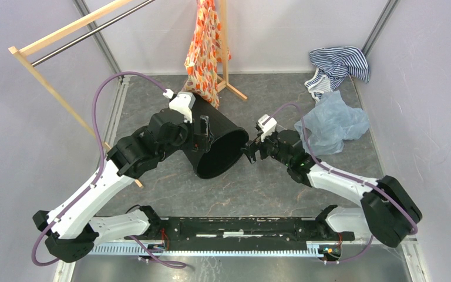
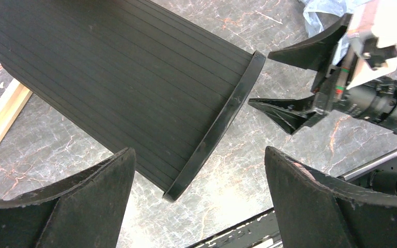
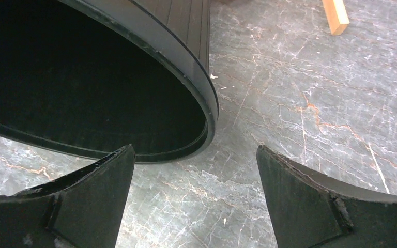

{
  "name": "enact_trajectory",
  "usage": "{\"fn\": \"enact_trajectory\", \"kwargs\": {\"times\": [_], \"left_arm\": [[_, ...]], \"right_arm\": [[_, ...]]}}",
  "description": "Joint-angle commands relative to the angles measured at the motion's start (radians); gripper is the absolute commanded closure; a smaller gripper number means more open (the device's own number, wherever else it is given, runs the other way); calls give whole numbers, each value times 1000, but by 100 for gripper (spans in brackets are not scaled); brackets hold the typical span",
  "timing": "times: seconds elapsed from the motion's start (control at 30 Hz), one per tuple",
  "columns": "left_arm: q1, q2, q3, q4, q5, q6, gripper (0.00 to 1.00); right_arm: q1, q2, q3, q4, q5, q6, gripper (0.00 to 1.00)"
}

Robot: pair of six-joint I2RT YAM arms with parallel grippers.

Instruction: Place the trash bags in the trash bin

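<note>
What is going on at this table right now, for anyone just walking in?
A black trash bin lies on its side on the table. The left gripper hovers open over its ribbed wall. The right gripper, also open, faces its rim. The pale-blue trash bag lies crumpled at the far right, untouched.

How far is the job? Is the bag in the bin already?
Nothing done yet: the trash bag lies on the table, outside the trash bin, which lies on its side. In hand: left gripper and right gripper, both open and empty, at the bin. Left: grasp the bag, put it inside.
</note>
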Motion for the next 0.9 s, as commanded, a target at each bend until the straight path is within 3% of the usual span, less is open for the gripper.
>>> {"fn": "enact_trajectory", "kwargs": {"times": [0.0, 0.3, 0.4, 0.5, 0.63, 0.77, 0.87], "left_arm": [[-5, -24, 35, 3, 5, 1, 0], [-6, -26, 43, 2, 6, 2, 0], [-5, -19, 48, 0, 2, 14, 0], [-6, -12, 63, -9, -4, 27, 0], [-5, -8, 80, -9, -5, 44, 0], [-6, -4, 103, -7, -13, 59, 0], [-6, -1, 121, -4, -18, 70, 0]], "right_arm": [[-8, 82, 80, 155, -34, -40, 6], [-9, 248, 154, 293, -85, 55, 27], [-10, 289, 184, 316, -89, 89, 39], [-7, 299, 212, 300, -76, 106, 60], [-4, 263, 253, 199, -31, 105, 88], [3, 180, 320, -22, 95, 85, 100], [1, 113, 391, -219, 220, 86, 100]]}}
